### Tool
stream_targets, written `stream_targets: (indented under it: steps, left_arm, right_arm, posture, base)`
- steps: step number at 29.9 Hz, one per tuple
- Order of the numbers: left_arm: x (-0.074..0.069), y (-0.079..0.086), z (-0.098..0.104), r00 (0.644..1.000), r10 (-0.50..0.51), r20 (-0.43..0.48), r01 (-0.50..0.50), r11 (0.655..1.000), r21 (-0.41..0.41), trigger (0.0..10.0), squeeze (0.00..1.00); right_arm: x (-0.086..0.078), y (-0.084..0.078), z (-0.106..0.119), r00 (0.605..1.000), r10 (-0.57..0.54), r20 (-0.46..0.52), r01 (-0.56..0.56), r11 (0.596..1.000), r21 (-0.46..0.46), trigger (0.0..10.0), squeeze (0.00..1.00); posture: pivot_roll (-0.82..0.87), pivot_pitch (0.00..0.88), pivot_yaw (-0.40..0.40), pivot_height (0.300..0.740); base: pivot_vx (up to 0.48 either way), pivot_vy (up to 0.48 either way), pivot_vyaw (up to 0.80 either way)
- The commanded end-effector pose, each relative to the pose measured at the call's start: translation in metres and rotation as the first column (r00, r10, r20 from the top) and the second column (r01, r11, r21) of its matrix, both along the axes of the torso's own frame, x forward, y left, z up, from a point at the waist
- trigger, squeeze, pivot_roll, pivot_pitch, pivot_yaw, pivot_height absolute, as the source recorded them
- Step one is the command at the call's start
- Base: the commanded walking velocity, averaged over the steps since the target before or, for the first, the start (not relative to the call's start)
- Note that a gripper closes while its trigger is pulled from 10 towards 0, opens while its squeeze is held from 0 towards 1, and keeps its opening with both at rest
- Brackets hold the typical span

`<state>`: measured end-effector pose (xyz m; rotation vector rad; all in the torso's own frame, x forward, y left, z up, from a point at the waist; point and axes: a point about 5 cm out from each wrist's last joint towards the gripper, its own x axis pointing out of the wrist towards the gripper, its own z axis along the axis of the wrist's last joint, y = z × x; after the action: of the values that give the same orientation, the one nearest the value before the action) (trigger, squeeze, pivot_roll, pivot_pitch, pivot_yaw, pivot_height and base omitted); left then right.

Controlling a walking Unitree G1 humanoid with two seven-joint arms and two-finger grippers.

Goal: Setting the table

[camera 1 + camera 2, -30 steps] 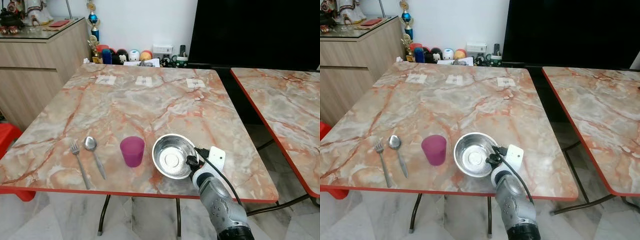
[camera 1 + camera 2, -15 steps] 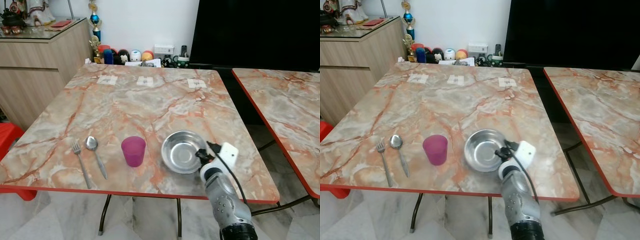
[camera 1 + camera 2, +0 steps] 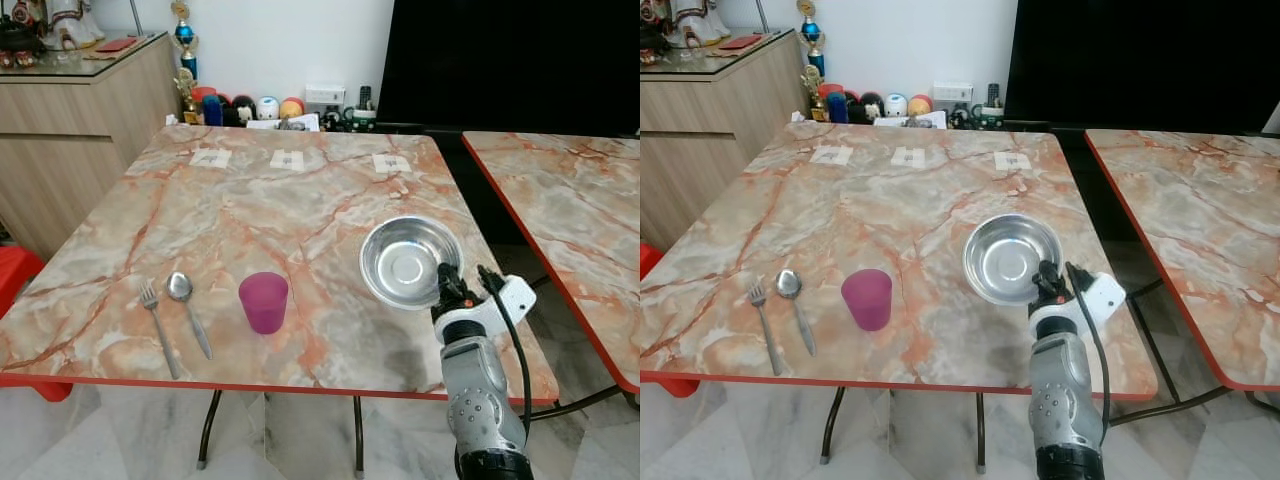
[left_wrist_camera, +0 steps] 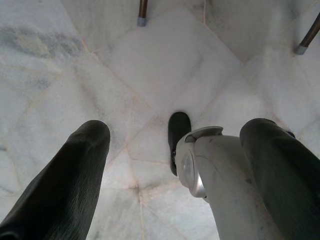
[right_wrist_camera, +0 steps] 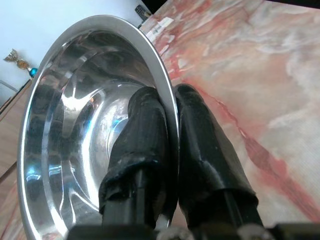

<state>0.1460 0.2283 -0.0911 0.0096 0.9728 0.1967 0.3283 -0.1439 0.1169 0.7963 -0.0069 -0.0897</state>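
Lifted rightward, one bowl in right end effector.

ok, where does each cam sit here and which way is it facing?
Left and right eye: on the head, looking forward and down at the table; right arm and right gripper show.
Left wrist: aimed down at the floor; left gripper and a foot show.
Right wrist: along its fingers pinching the bowl.
Eye and right wrist views share the bowl.
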Motion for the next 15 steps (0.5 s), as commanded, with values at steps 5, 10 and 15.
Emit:
stream_targets:
  steps: [5,10,15]
  left_arm:
    - [-0.0044,-0.0032,-0.0025,0.999,-0.035,-0.025,0.035,0.999,0.007,10.0,0.00]
    - [-0.0045,-0.0032,-0.0026,0.999,-0.042,-0.028,0.043,0.999,0.009,10.0,0.00]
    - [-0.0046,-0.0029,-0.0026,0.998,-0.046,-0.030,0.046,0.999,0.011,10.0,0.00]
  right_arm:
    - [-0.0001,0.0033,0.0053,0.999,-0.033,0.043,0.031,0.998,0.048,10.0,0.00]
    - [0.0004,0.0004,0.0048,0.998,-0.042,0.045,0.040,0.998,0.047,10.0,0.00]
    - [0.0007,0.0000,0.0050,0.998,-0.045,0.050,0.043,0.998,0.043,10.0,0.00]
  posture:
    - [0.01,0.000,-0.040,0.740]
    - [0.01,0.000,-0.038,0.740]
    - [0.01,0.000,-0.035,0.740]
  base:
    - [0.000,-0.454,0.00]
    - [0.000,-0.455,0.00]
    - [0.000,-0.454,0.00]
